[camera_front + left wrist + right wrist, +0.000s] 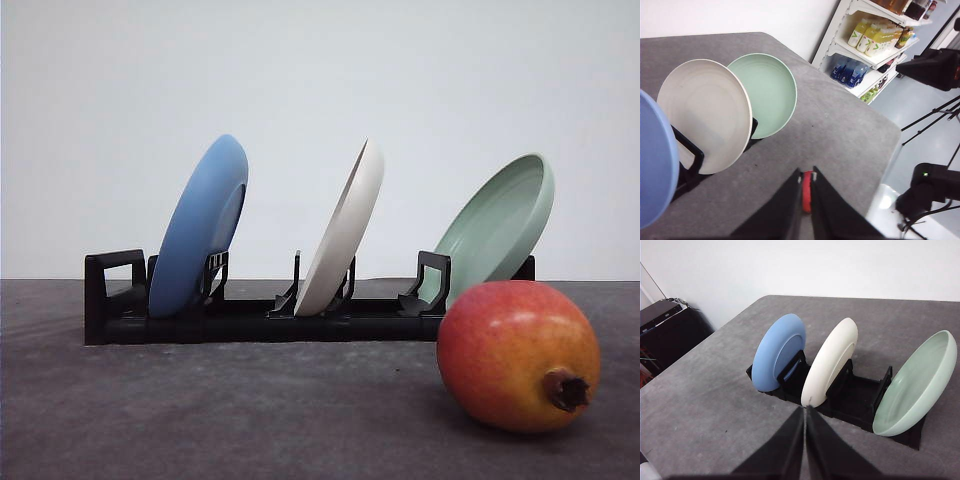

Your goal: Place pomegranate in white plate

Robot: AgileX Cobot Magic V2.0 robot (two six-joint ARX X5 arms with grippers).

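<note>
A: Where's the fruit?

B: Out on the grey table (pixel 200 420), in front of the black rack (pixel 250 320), near its right end. Pomegranate (pixel 518 355) on its side, calyx toward the camera, close before the pale green plate (pixel 500 225).

A: And the white plate (pixel 345 230)?

B: Middle slot, on edge, tilted. Blue plate (pixel 200 225) on its left, green on its right.

A: Grippers?

B: Left gripper (pixel 806 192) slightly open, nothing held. Red sliver showing between the fingertips, possibly the fruit beyond, hard to say. Right gripper (pixel 804 422) closed and empty, aimed at the rack.

A: Risks?

B: Plenty. Round and glossy, so prone to rolling under an off-centre pinch, or squirting out of the jaws. Worse, a plate standing on edge: no flat bed to rest in. Dropped against it, likely to slide off, knock the green neighbour, or tip the plate from its slot.
</note>
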